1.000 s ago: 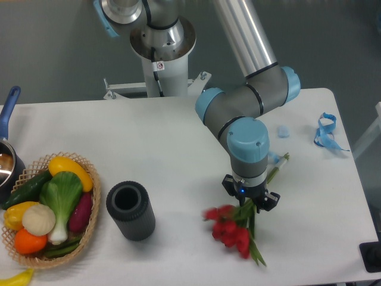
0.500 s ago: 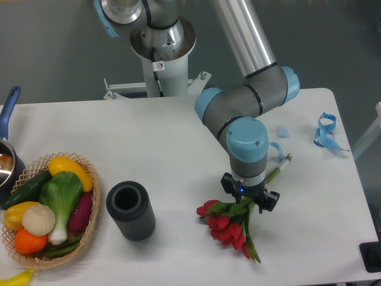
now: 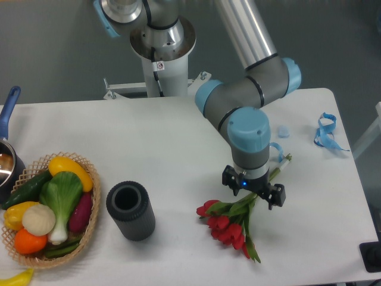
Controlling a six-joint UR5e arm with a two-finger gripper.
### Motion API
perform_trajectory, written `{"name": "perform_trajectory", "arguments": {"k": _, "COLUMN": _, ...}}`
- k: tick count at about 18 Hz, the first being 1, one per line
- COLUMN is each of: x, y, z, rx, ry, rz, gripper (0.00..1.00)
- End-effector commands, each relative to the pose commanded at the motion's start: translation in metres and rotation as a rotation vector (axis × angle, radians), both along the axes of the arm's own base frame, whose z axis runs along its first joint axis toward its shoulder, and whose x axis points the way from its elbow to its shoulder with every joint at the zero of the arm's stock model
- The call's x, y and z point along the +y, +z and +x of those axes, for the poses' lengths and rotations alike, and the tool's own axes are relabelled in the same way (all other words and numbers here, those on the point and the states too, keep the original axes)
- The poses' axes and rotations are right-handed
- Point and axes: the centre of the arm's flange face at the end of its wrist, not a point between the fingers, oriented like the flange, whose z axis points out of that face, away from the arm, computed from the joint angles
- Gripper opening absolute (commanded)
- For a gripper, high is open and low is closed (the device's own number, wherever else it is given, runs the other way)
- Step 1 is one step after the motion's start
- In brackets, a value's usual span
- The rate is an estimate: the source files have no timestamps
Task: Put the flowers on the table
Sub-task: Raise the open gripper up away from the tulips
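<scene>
The flowers, red tulip buds on green stems and leaves, lie on the white table at the front right, buds toward the front left, stem ends running up to the right past the wrist. My gripper hangs straight above the stems, well above them, with its fingers spread to either side and nothing held between them.
A black cylinder vase stands left of the flowers. A wicker basket of vegetables sits at the front left, with a pot with a blue handle behind it. A blue ribbon lies at the far right.
The flowers dropped flat and shifted left onto the table. The gripper opened, let go of the stems and rose slightly.
</scene>
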Motion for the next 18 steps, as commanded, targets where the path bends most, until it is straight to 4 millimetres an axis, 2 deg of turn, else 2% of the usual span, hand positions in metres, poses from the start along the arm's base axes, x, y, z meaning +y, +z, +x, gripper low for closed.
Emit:
{"name": "perform_trajectory", "arguments": {"k": 6, "x": -0.009, "y": 0.017, "z": -0.004, "rx": 0.022, "ry": 0.012, "rz": 0.016, "gripper": 1.00}}
{"name": "perform_trajectory", "arguments": {"k": 10, "x": -0.027, "y": 0.025, "z": -0.016, "rx": 0.021, "ry": 0.000, "rz": 0.035, "gripper": 1.00}}
{"name": "perform_trajectory", "arguments": {"k": 14, "x": -0.051, "y": 0.019, "z": -0.007, "rx": 0.004, "ry": -0.106, "rz": -0.004, "gripper": 1.00}}
{"name": "perform_trajectory", "arguments": {"k": 18, "x": -0.058, "y": 0.020, "z": -0.008, "rx": -0.004, "ry": -0.106, "rz": 0.008, "gripper": 1.00}}
